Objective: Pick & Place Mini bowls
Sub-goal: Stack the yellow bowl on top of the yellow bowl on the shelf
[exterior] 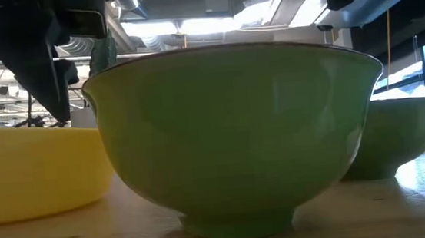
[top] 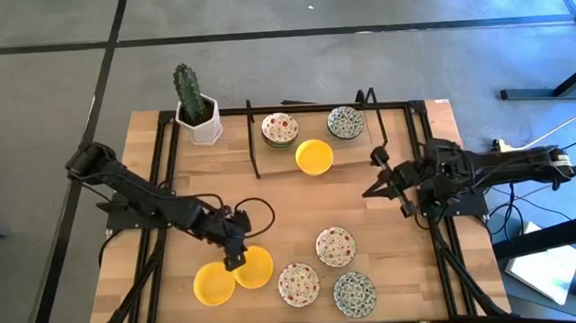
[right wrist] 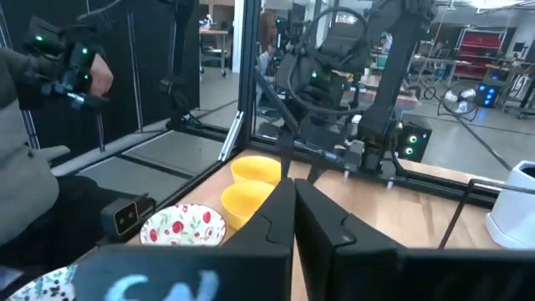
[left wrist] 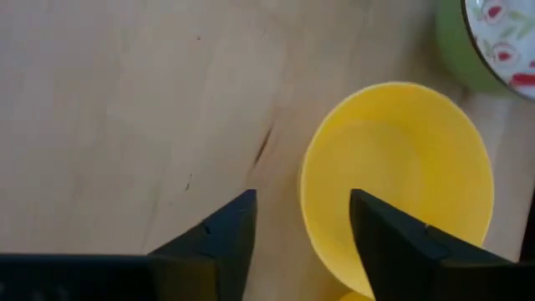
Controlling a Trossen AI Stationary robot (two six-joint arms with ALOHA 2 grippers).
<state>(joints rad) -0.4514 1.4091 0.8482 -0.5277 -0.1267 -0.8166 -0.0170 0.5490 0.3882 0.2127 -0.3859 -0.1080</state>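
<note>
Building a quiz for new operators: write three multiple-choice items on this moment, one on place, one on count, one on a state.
1. The left gripper is over:
A. a yellow bowl at the near edge
B. the cactus pot
C. a green-patterned bowl

2. Plain yellow bowls in the high view:
A. one
B. three
C. five

3. The right gripper fingers are:
A. shut, empty
B. wide open
C. holding a bowl

Key: 1 A, its fingers straddle the yellow bowl rim. 2 B, two near, one far. 3 A, fingers meet with nothing between.

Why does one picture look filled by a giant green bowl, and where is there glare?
Low view: the camera sits right against a green bowl, so it looms huge; ceiling lights behind glare white. Left wrist view: the yellow bowl is slightly soft. High view: even light, faint shadows.
</note>
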